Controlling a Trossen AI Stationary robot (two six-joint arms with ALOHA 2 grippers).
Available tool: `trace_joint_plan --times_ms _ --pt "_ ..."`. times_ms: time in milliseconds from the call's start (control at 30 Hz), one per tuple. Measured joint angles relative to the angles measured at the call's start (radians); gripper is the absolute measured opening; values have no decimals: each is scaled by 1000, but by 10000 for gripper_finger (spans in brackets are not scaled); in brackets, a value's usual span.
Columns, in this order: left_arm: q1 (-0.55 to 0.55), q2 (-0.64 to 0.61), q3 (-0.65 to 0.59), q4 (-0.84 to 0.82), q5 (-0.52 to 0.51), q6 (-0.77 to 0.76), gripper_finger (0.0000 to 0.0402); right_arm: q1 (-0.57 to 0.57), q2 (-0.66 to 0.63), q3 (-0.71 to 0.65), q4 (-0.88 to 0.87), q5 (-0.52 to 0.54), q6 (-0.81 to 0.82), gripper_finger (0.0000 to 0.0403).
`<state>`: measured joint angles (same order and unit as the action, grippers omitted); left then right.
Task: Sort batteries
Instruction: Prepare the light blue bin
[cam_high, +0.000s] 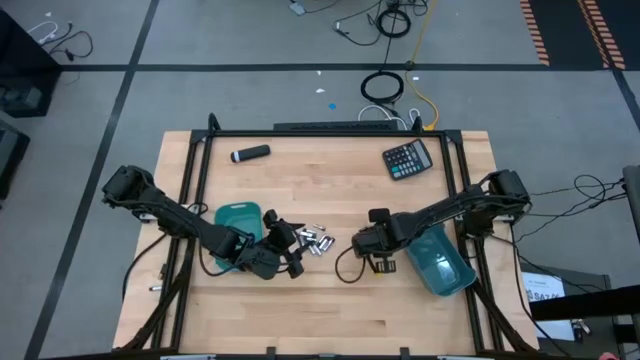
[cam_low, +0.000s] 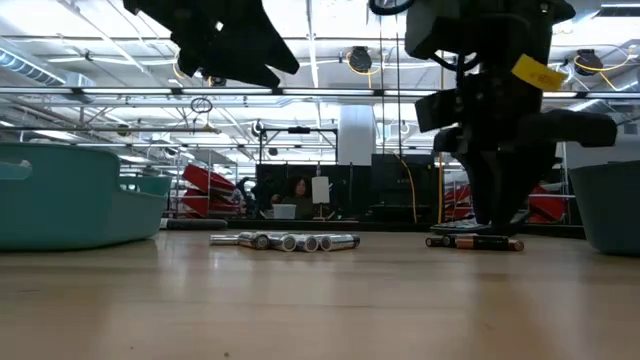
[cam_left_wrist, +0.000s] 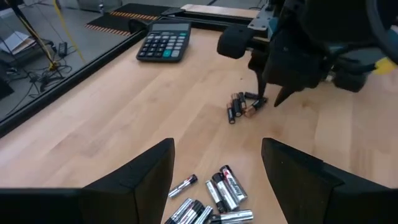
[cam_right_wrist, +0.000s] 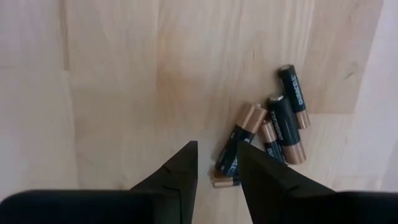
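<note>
Right gripper (cam_right_wrist: 214, 165): poised low over the table, fingers a narrow gap apart, gripping nothing; tips pointing down at the dark batteries.
Dark batteries (cam_right_wrist: 273, 134): small cluster of black-and-copper cells lying flat, directly ahead of the right fingertips and slightly off to one side; nearest cell (cam_right_wrist: 239, 143) just beyond the gap between the fingers, not yet between them.
Long axis: nearest cell lying slantwise to the line of the finger gap, so probably a small wrist turn or sideways shift needed before closing.
Left gripper (cam_left_wrist: 214, 171): raised above the table, fingers spread wide, empty.
Silver batteries (cam_high: 313, 240): loose pile flat on the wood, just ahead of and below the left fingers, axes pointing various ways.
Nearer arm: right one for the dark cluster, left one for the silver pile; the two heaps well apart.
Left bin (cam_high: 238, 215): teal, just behind the left gripper.
Right bin (cam_high: 445, 265): teal, beside the right gripper on its outer side.
Likely step: right gripper settling on one dark cell for a pick.
</note>
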<state>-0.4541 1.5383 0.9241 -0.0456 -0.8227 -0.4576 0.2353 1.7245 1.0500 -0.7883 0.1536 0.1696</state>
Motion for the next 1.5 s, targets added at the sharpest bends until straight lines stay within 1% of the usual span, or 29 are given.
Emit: trace_joint_plan --times_ms 500,733,967,1067,1133,1200,1233,1400,1500 --pt "0 0 0 -35 7 -7 253 -59 74 -1 5 -28 -6 100" --pt "0 0 1 -65 11 -8 253 -61 69 -1 11 -26 -29 100" --pt "0 0 1 -71 13 -7 253 -62 127 5 18 -41 -60 100" --pt "0 0 4 -73 38 -1 253 -60 147 7 7 -44 -62 87" --pt "0 0 13 -70 64 22 253 -56 148 7 4 -44 -35 63" --pt "0 0 18 -68 91 54 253 -56 135 6 3 -46 -20 30" --pt "0 0 18 -68 94 68 253 -52 128 7 3 -46 -11 23" --pt "9 0 19 -68 93 98 253 -39 62 20 -17 -61 23 23" --pt "16 0 19 -68 101 72 253 -34 -29 53 -105 -64 59 23"
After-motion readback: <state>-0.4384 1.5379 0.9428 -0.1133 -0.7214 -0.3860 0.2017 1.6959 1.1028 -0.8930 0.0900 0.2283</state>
